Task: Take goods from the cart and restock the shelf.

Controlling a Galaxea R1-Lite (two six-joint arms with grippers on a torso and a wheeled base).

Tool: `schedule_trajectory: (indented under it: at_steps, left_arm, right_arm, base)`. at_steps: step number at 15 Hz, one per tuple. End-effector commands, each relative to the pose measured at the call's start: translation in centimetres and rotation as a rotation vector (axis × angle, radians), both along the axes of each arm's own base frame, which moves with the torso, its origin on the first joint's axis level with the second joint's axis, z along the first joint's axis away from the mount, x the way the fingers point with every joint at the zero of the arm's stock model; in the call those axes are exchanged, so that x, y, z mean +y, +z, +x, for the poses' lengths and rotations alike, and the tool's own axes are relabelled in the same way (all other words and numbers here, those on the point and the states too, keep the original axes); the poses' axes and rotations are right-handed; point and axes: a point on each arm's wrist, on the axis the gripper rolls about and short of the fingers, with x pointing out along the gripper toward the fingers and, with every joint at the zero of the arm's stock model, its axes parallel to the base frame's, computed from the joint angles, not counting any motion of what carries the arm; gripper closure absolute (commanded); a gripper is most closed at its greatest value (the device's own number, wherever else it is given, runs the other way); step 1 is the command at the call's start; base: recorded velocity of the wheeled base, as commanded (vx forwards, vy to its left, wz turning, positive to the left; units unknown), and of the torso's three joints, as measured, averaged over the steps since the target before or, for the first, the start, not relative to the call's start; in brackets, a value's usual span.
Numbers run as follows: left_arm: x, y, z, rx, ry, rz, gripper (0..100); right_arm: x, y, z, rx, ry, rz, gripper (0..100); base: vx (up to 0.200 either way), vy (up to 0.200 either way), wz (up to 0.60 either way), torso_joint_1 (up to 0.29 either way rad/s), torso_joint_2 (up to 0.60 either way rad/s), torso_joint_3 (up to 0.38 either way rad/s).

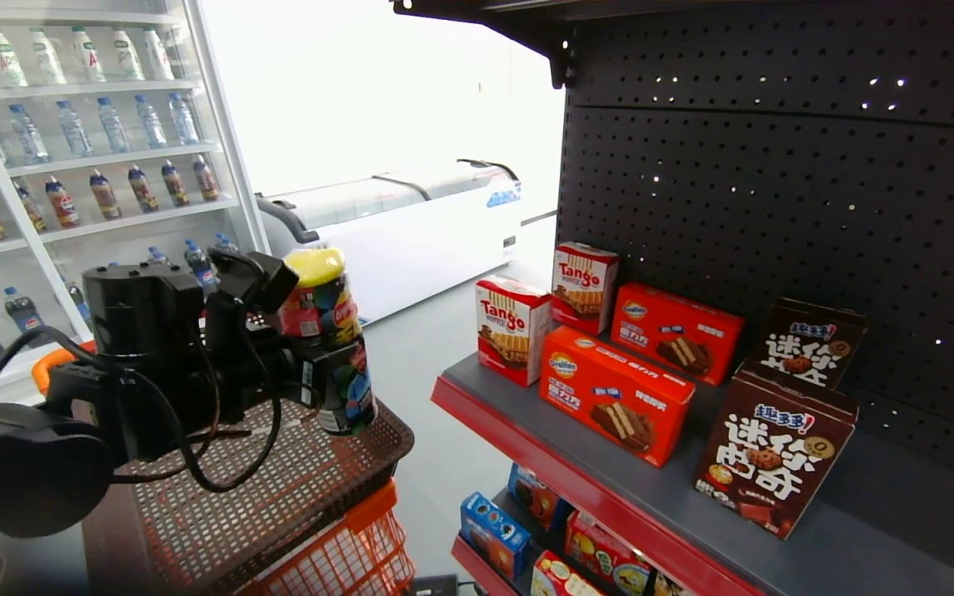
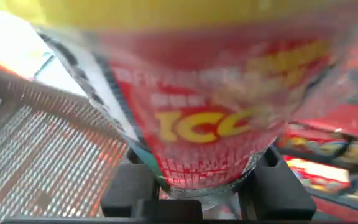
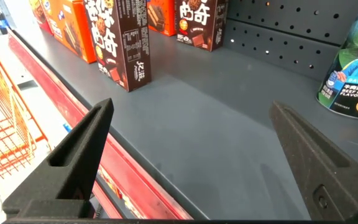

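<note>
My left gripper (image 1: pixel 295 327) is shut on a tall snack can (image 1: pixel 330 335) with a yellow lid, red on top and dark below, held above the cart's brown mesh basket (image 1: pixel 278 488). In the left wrist view the can (image 2: pixel 210 124) sits between that gripper's (image 2: pixel 204 186) two fingers. My right gripper (image 3: pixel 191 112) hangs open over a bare stretch of the grey shelf board (image 3: pixel 216 137), nothing between its fingers. The shelf (image 1: pixel 858 538) with its red front edge is on the right.
On the shelf stand wafer boxes (image 1: pixel 513 329), orange boxes (image 1: pixel 614 393) and dark brown boxes (image 1: pixel 771 459). A green can (image 3: pixel 353 68) stands near the pegboard back. An orange basket (image 1: pixel 344 555) sits lower in the cart. A bottle cooler (image 1: pixel 71 165) and a chest freezer (image 1: pixel 411 215) stand behind.
</note>
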Motion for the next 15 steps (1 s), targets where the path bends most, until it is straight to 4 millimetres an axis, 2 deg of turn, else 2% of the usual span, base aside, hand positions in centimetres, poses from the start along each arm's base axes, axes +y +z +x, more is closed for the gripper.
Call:
schedule_trajectory:
  at_steps: [1, 5, 6, 8, 10, 12, 15]
  left_arm:
    - [-0.2, 3.3, -2.1, -0.102, -0.069, -0.034, 100]
    - [-1.0, 4.4, -3.7, -0.089, -0.173, -0.070, 100]
    - [-0.6, 4.9, -5.4, -0.026, -0.277, -0.101, 100]
    - [-0.3, 5.5, -7.0, 0.024, -0.308, -0.104, 100]
    - [0.0, 5.0, -7.7, 0.051, -0.298, -0.104, 100]
    - [0.1, 6.1, -8.9, 0.046, -0.309, -0.179, 100]
    - [-0.1, 7.2, -9.0, 0.019, -0.361, -0.206, 100]
  right_arm:
    - [0.0, 0.0, 0.0, 0.001, 0.001, 0.000, 0]
    - [0.0, 0.0, 0.0, 0.001, 0.001, 0.000, 0]
    - [0.0, 0.0, 0.0, 0.001, 0.001, 0.000, 0]
    - [0.0, 0.0, 0.0, 0.001, 0.001, 0.000, 0]
    - [0.0, 0.0, 0.0, 0.001, 0.001, 0.000, 0]
    - [0.0, 0.0, 0.0, 0.001, 0.001, 0.000, 0]
    - [0.0, 0.0, 0.0, 0.001, 0.001, 0.000, 0]
  base:
    - [0.000, 0.000, 0.00, 0.000, 0.00, 0.000]
    - [0.000, 0.000, 0.00, 0.000, 0.00, 0.000]
    - [0.000, 0.000, 0.00, 0.000, 0.00, 0.000]
    - [0.000, 0.000, 0.00, 0.000, 0.00, 0.000]
    - [0.000, 0.000, 0.00, 0.000, 0.00, 0.000]
    - [0.000, 0.000, 0.00, 0.000, 0.00, 0.000]
    - [0.000, 0.000, 0.00, 0.000, 0.00, 0.000]
